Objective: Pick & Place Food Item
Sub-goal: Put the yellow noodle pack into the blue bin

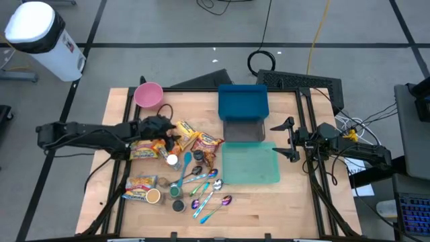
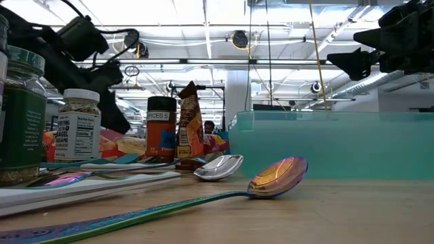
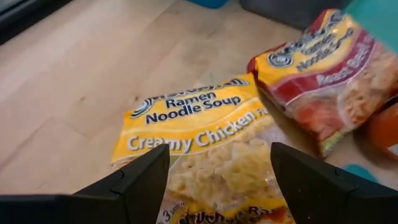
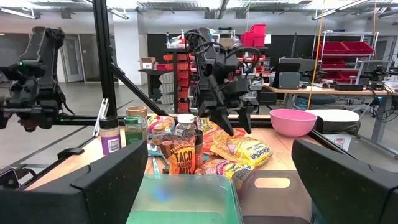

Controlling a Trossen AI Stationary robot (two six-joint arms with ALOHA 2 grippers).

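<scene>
The left gripper (image 1: 176, 134) stands over the cluster of food packets on the wooden table (image 1: 282, 208), its jaws spread apart and grasping nothing. In the left wrist view a yellow ramen packet (image 3: 205, 146), labelled creamy chicken, lies flat directly between and just beyond the two fingers (image 3: 140, 183); whether the tips touch it cannot be told, as the packet's near end is cut off by the frame edge. A second, red-banded ramen packet (image 3: 323, 74) lies just beyond the far finger, its outer corner cut off.

The right gripper (image 1: 285, 138) waits beside the teal tray (image 1: 250, 176), jaws fully released and empty; the tray's rim sits between its fingers in the right wrist view.

In the low view the spice jars (image 2: 78, 125) hide most of the packets.

Elsewhere on the table stand a pink bowl (image 1: 148, 95) and a blue bin (image 1: 242, 102). The surrounding room shows grey floor marked with tape lines, a white cylinder (image 1: 41, 37), loose cables, and red shelving bins (image 4: 348, 53) in the background.
</scene>
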